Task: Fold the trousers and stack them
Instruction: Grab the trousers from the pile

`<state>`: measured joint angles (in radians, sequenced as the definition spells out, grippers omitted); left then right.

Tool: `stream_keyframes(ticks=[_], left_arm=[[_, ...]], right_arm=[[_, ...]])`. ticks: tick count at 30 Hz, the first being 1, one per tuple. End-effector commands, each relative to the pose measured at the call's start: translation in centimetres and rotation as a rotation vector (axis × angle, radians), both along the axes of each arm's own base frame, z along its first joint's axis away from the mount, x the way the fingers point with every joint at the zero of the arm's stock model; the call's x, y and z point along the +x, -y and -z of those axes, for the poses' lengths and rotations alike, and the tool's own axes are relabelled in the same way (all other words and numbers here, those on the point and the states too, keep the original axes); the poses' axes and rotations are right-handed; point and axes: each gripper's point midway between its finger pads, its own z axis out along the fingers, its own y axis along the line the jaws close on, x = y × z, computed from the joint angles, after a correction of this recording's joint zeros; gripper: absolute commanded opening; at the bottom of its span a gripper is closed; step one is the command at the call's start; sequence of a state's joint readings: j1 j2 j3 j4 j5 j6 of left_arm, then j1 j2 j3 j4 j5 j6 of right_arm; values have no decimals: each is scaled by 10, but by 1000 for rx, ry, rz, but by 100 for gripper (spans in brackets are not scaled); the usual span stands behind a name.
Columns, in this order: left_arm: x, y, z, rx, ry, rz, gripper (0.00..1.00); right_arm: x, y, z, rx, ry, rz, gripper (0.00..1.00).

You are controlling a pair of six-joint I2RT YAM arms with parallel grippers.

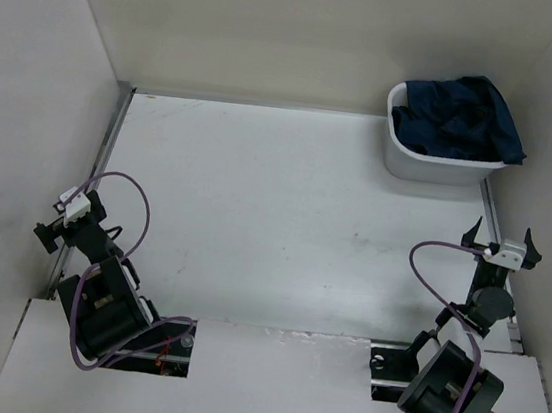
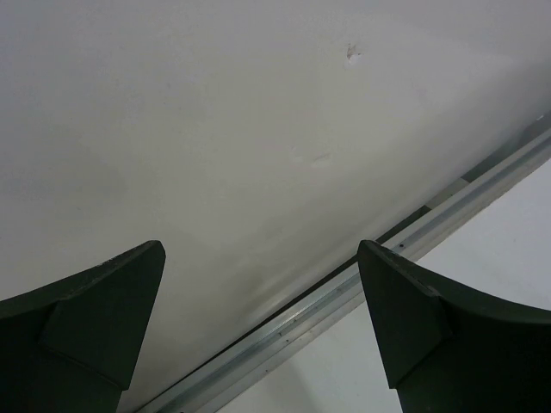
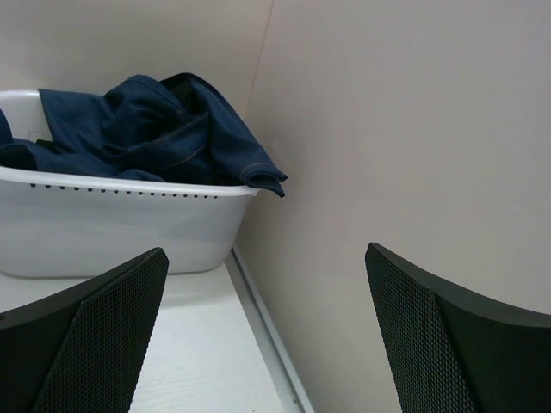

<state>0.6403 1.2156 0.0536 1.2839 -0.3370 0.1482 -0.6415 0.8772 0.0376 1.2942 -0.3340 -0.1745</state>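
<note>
The dark navy-blue trousers (image 1: 463, 117) lie crumpled in a white basket (image 1: 432, 167) at the table's back right corner; one hem hangs over the rim. They also show in the right wrist view (image 3: 159, 129), inside the same basket (image 3: 112, 228). My left gripper (image 1: 61, 215) is open and empty at the table's left edge, facing the left wall. In its wrist view (image 2: 258, 323) nothing lies between the fingers. My right gripper (image 1: 502, 239) is open and empty at the right edge, well short of the basket. In its wrist view (image 3: 263, 331) the gap is empty too.
White walls close in the table on the left, back and right. A metal rail (image 2: 344, 297) runs along the left wall's foot, and another (image 3: 267, 335) along the right wall. The white tabletop (image 1: 285, 218) spreads between the arms.
</note>
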Motion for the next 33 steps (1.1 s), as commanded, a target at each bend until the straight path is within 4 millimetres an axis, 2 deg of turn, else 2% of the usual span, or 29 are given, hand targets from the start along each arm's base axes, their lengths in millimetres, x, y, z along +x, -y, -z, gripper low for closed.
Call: stream_keyframes(ticks=[1, 7, 11, 13, 14, 16, 17, 18, 19, 20, 21, 22, 23, 24, 25, 26, 27, 28, 29, 30, 31, 33], left_arm=[[-5, 3, -48, 115, 182, -2, 100], [-6, 3, -48, 115, 181, -1, 100], [-6, 3, -48, 114, 183, -2, 100], [-5, 2, -60, 146, 190, -8, 100], [-3, 13, -80, 222, 185, 9, 100], [5, 33, -116, 330, 205, 59, 100], [24, 56, -146, 409, 192, 140, 100], [29, 60, -153, 422, 193, 162, 100], [76, 87, -187, 437, 157, 326, 100], [106, 102, -192, 401, 98, 424, 100], [118, 109, -191, 380, 67, 467, 100], [144, 125, -184, 309, -10, 562, 100], [166, 145, -175, 230, -80, 657, 100], [170, 148, -174, 213, -92, 674, 100], [188, 170, -163, 119, -149, 772, 100], [197, 185, -157, 57, -176, 833, 100], [207, 208, -151, -26, -214, 923, 100], [213, 222, -148, -69, -237, 973, 100], [220, 247, -143, -139, -279, 1047, 100], [221, 253, -141, -155, -290, 1064, 100], [223, 269, -136, -191, -323, 1103, 100], [223, 287, -127, -220, -370, 1151, 100]], right_arm=[[-12, -14, 4, -32, 43, -27, 100], [-12, -16, 5, -51, 39, -27, 100], [-9, -10, 0, -33, 41, -25, 100], [-10, -4, -18, -27, 65, -8, 100], [-13, -10, -42, -57, 94, -19, 100], [0, -32, -78, -117, 73, -106, 100], [24, -61, -116, -144, 48, -228, 100], [35, -68, -128, -150, 32, -258, 100], [75, -90, -152, -147, -37, -331, 100], [104, -103, -162, -117, -83, -355, 100], [113, -107, -163, -105, -96, -358, 100], [137, -116, -166, -72, -117, -354, 100], [152, -120, -165, -65, -124, -336, 100], [164, -119, -165, -66, -120, -305, 100], [176, -114, -166, -46, -103, -243, 100], [186, -106, -173, -7, -69, -181, 100], [202, -94, -178, 63, -57, -114, 100], [220, -88, -172, 141, -108, -83, 100], [238, -84, -162, 212, -186, -82, 100], [247, -83, -150, 254, -244, -81, 100], [273, -72, -118, 384, -400, -57, 100], [294, -60, -76, 506, -565, -3, 100]])
